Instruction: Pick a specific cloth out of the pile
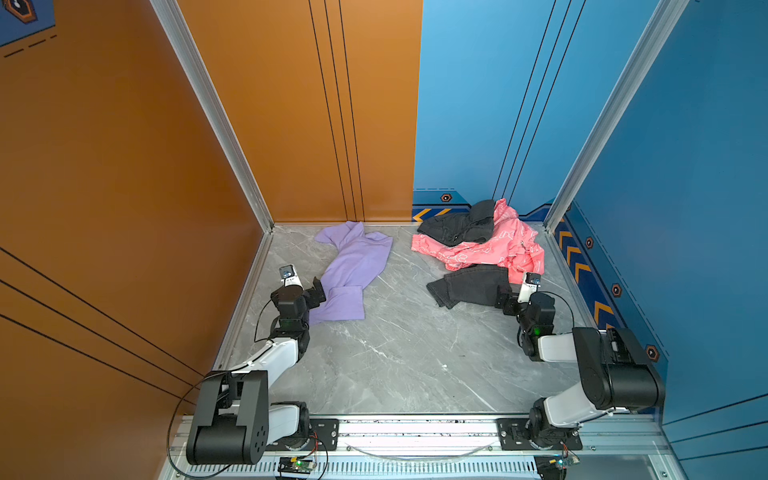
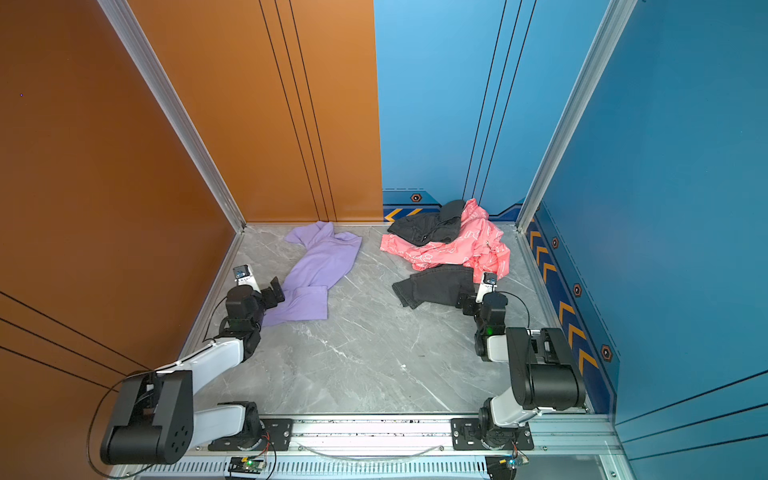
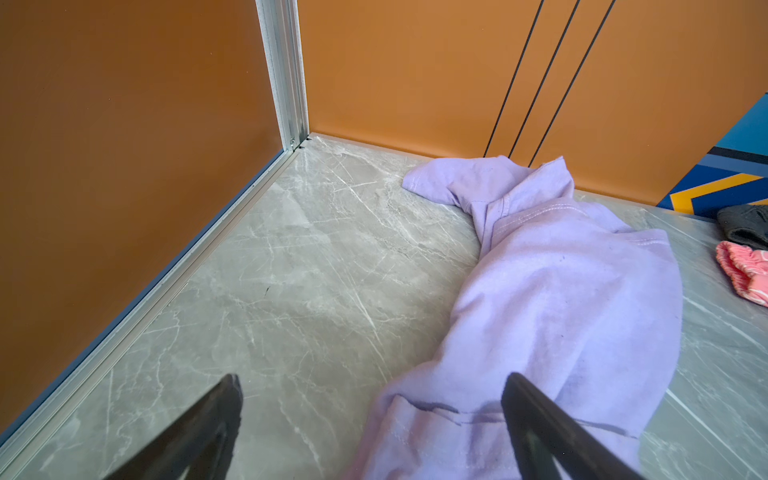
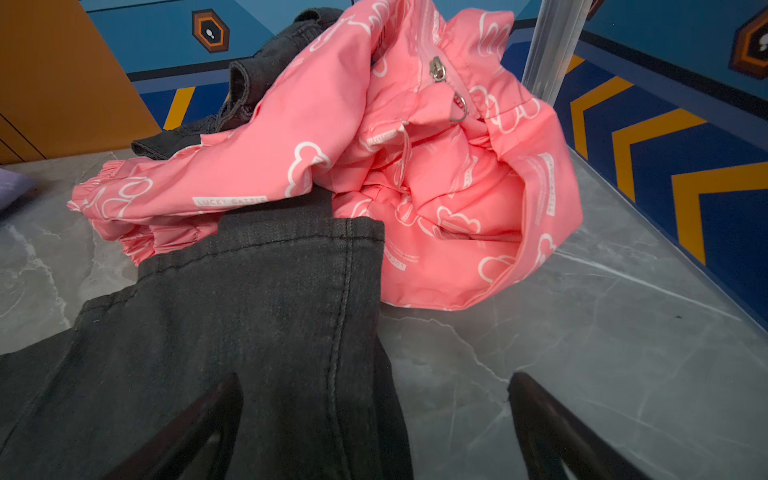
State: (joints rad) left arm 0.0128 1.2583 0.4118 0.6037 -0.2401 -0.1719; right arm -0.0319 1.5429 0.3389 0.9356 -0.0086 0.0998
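Note:
The cloth [image 1: 353, 266] [image 2: 320, 266] [image 3: 561, 299], a lilac shirt, lies stretched out on the left of the table, apart from the pile [image 1: 478, 249] [image 2: 449, 249]. My left gripper [image 1: 318, 291] [image 2: 274, 291] [image 3: 372, 380] is open at the cloth's near left edge. One finger is over the lilac fabric, the other over bare table. The pile holds a pink white-patterned garment [image 4: 415, 166] with a dark grey garment [image 1: 461, 226] on it. A second dark grey garment [image 1: 469, 284] [image 4: 249, 311] lies in front. My right gripper [image 1: 505, 297] [image 2: 465, 299] [image 4: 376, 379] is open astride its edge, holding nothing.
The grey marble table [image 1: 407, 357] is boxed in by an orange wall [image 1: 124, 187] on the left and back and a blue wall [image 1: 685, 208] on the right. Aluminium corner posts [image 1: 557, 220] stand at the back. Both arm bases sit on a front rail [image 1: 415, 432].

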